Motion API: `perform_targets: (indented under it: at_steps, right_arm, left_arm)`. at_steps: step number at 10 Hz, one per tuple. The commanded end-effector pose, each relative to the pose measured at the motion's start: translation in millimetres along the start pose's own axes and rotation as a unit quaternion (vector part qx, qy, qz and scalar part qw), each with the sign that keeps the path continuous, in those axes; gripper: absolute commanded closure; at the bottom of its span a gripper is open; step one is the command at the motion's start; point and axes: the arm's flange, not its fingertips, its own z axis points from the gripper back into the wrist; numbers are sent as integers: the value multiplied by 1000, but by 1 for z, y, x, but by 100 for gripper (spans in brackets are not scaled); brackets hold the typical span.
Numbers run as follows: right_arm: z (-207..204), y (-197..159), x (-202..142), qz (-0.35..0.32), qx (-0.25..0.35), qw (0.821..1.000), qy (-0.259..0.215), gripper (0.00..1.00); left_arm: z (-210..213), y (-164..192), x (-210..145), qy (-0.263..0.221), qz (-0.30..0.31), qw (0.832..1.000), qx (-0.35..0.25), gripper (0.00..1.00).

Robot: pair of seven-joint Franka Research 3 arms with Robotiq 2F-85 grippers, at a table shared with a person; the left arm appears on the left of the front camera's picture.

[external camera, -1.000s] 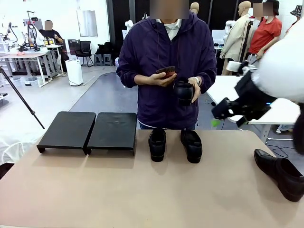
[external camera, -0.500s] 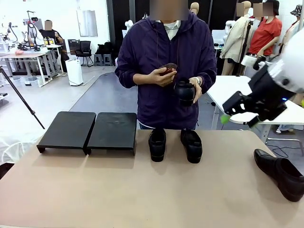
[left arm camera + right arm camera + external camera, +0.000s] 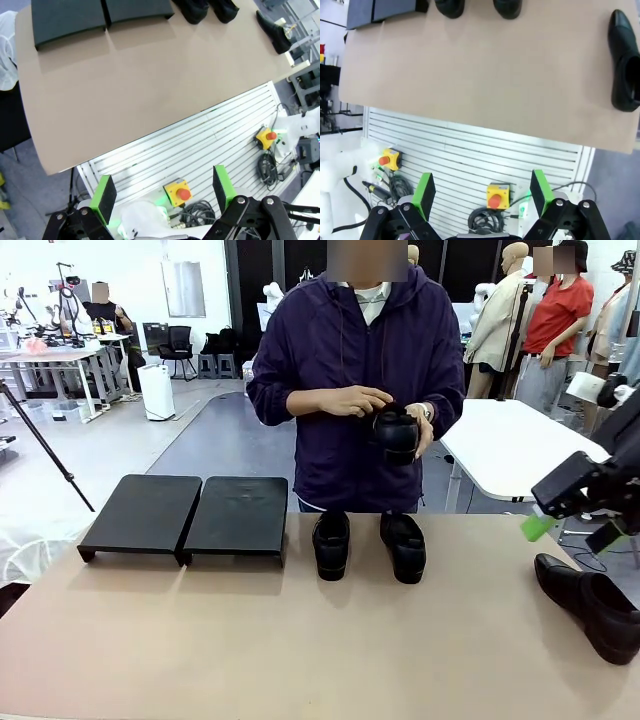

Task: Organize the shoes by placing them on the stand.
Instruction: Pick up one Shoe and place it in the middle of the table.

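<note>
Shoes [image 3: 331, 543], 2 paired centrally, 1 cropped at right edge, left claw [image 3: 162, 192] open, right claw [image 3: 482, 191] open

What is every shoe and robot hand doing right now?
Middle two shoes: upright on the table, side by side.
Right shoe: on the table, near its edge.
Fourth shoe: in the person's hand.
Stand: holds no shoes.
Left end effector: open, holding nothing.
Right end effector: open, holding nothing.

Tan table [image 3: 300, 640], two black stands [image 3: 238, 512], four shoes [image 3: 331, 543]
</note>
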Motion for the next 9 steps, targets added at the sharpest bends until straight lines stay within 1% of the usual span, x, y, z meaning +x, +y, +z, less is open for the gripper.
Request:
perform_targets:
  at_steps: [1, 5, 7, 9]
  right_arm:
    - [-8, -5, 5, 0, 1, 1000, 1, 0]
    - [-24, 5, 27, 21, 9, 1000, 11, 0]
    - [-38, 8, 46, 27, 7, 999, 15, 0]
    - [-43, 7, 49, 23, 6, 999, 27, 0]
  left_arm:
    - [0, -1, 0, 0, -4, 1000, -4, 0]
    - [0, -1, 0, 0, -4, 1000, -4, 0]
    - [0, -1, 0, 0, -4, 1000, -4, 0]
    - [0, -1, 0, 0, -4, 1000, -4, 0]
